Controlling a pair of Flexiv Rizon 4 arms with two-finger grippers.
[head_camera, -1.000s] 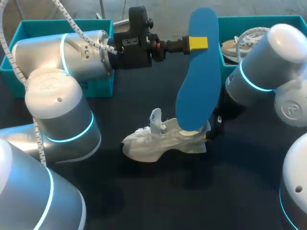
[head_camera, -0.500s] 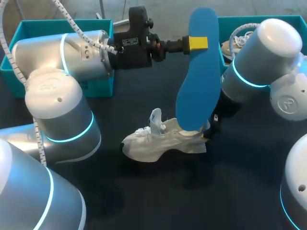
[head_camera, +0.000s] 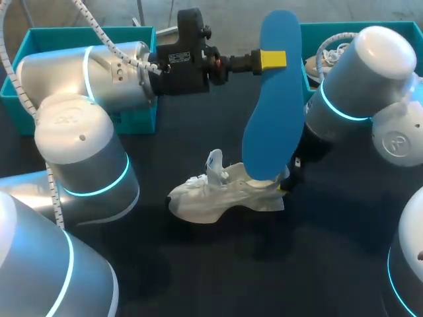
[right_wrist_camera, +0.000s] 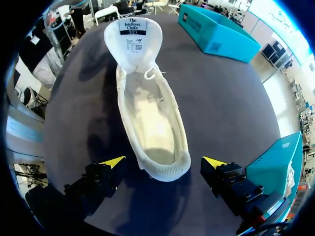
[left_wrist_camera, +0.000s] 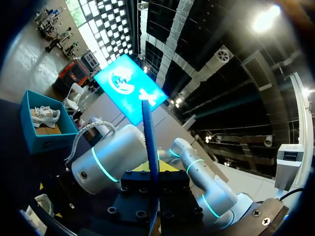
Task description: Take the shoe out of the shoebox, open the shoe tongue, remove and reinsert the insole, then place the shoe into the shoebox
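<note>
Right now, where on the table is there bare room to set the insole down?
Bare tabletop on the near side of the shoe, and between the shoe and the left shoebox. Crowded at the heel: insole and open right gripper.

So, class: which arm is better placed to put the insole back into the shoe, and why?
Left: the left tool grips the blue insole above the shoe; the right tool is open, empty.

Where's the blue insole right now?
Head view, middle: the blue insole hangs upright, gripped near its top by the left pincer, its lower end over the heel of the white shoe.
</note>
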